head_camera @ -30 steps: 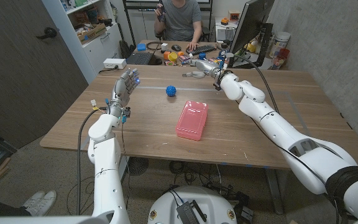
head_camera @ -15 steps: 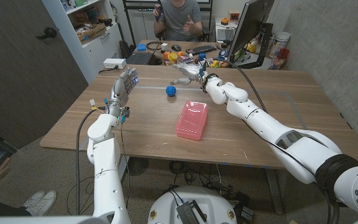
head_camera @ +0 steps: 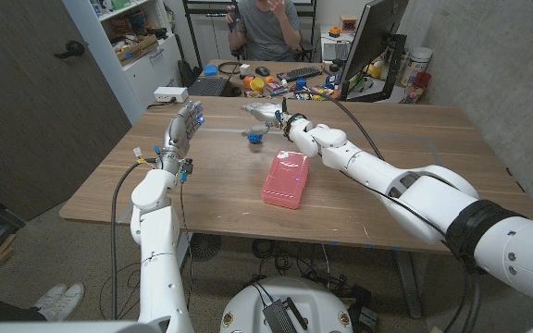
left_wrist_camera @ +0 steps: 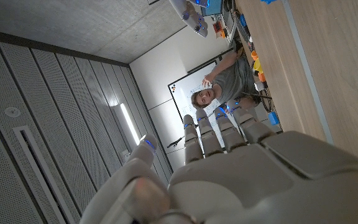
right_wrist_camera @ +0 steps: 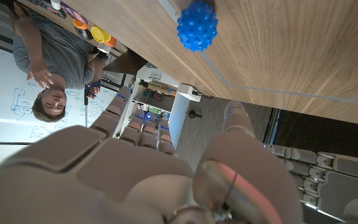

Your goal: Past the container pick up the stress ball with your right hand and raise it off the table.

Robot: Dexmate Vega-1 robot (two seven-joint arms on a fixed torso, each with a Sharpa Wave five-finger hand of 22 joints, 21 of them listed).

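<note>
Head view puts your right hand (head_camera: 265, 115), fingers spread and holding nothing, over the blue stress ball (head_camera: 255, 137) beyond the pink container (head_camera: 286, 178), placed to grasp it, while your left hand (head_camera: 182, 128) waits upright and unclenched.

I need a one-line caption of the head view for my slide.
Right robot hand reaches past the pink container to hover over the blue stress ball; left robot hand raised, open.

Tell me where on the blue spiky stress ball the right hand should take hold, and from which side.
Grip the stress ball around its middle, coming down from above. It is round and knobbly with no handle, and sits free on the table past the pink container. The right hand hovers open over it, so closing the thumb against the fingers across it probably suits.
</note>
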